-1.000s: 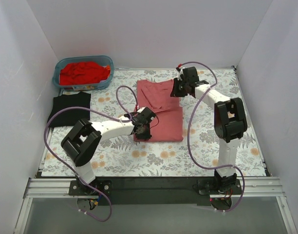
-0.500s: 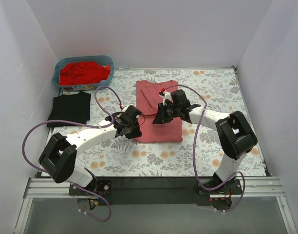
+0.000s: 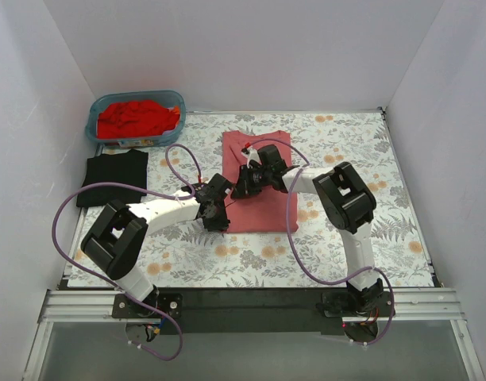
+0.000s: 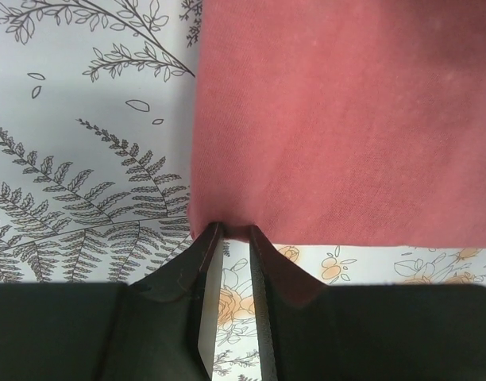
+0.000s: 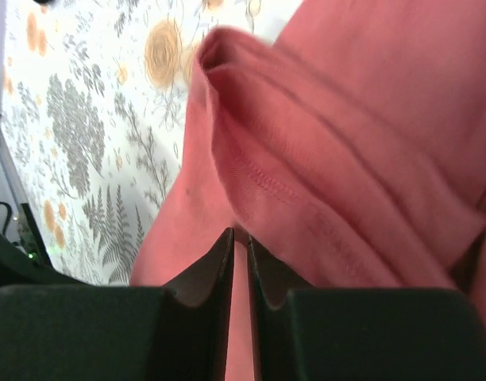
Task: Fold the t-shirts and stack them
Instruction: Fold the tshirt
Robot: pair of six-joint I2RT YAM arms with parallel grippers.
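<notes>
The salmon-pink t-shirt (image 3: 264, 208) lies partly folded in the middle of the floral table cover. My left gripper (image 3: 217, 213) is at its near-left corner; in the left wrist view the narrow jaws (image 4: 232, 232) are part open at the hem of the shirt (image 4: 338, 119). My right gripper (image 3: 243, 186) is over the shirt's left-middle part, shut on a raised fold of the cloth (image 5: 306, 182) at the tips (image 5: 241, 234). A folded black t-shirt (image 3: 112, 176) lies at the left. Red t-shirts (image 3: 137, 117) are heaped in a bin at the far left.
The blue plastic bin (image 3: 94, 127) stands in the far-left corner. White walls close in the table on three sides. Purple cables loop from both arms above the table. The floral table cover (image 3: 362, 151) shows bare to the right of the shirt.
My right gripper has swung from the shirt's far-right edge leftward and nearer, carrying cloth across the shirt. My left gripper has shifted slightly left at the near-left corner.
</notes>
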